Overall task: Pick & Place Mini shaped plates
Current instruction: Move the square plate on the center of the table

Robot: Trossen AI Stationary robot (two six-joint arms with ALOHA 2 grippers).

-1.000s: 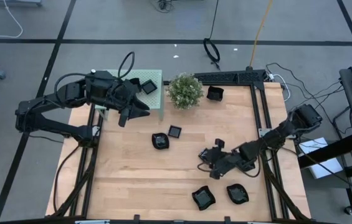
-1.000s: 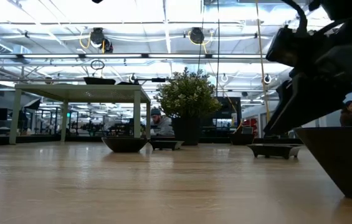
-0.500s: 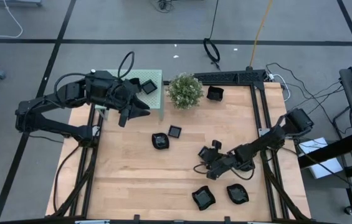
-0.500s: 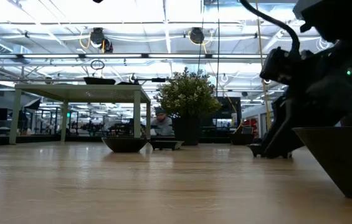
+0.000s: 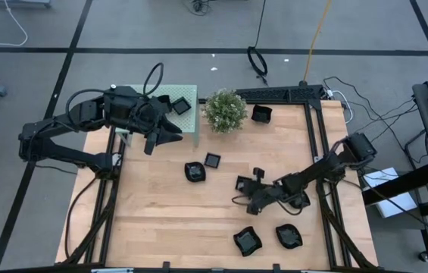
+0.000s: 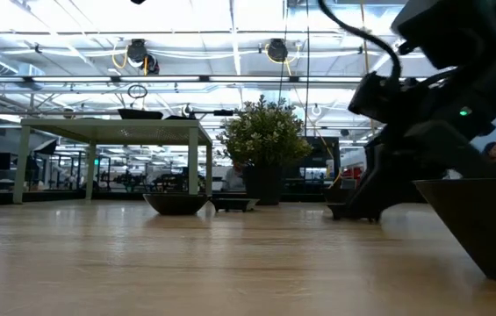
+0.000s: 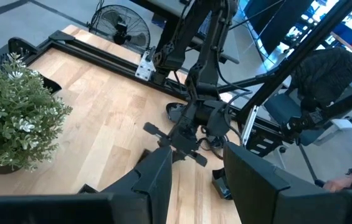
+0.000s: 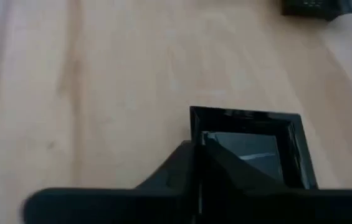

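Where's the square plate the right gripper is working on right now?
In the high view, the square plate is right of table centre, at the right gripper, right of the two plates mid-table and above the pair at the lower edge.

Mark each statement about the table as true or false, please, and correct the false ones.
1. The right gripper has its jaws shut on a square plate. True.
2. The potted plant stands on the green side table. False: it stands on the wooden table, beside it.
3. One small plate lies on the green side table. True.
4. The left gripper holds a plate. False: its jaws are open and empty.
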